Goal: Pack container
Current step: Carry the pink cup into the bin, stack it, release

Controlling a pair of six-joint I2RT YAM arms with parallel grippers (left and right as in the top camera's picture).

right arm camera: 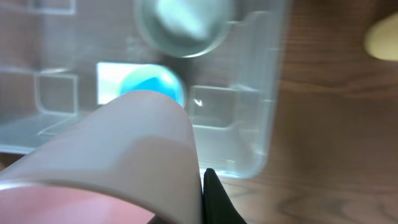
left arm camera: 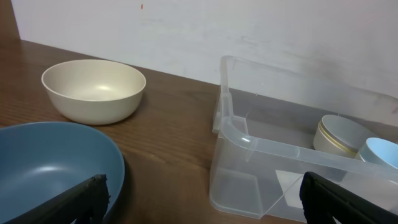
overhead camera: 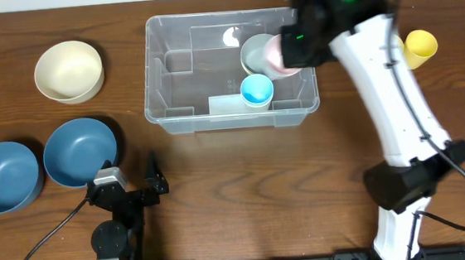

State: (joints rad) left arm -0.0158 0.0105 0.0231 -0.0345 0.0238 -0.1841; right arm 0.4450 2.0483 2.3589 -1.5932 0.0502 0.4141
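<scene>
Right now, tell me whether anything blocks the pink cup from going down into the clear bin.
No lid covers the clear bin. The right gripper holds the pink cup over its right end, where a pale bowl sits partly beneath it and a light blue cup stands nearby. The bin's left half looks free.

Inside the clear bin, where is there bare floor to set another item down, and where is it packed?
The container has a bare left half, from its left wall across to the grey bowl and blue cup. The right end is crowded: those two plus the pink cup held by the right hand.
</scene>
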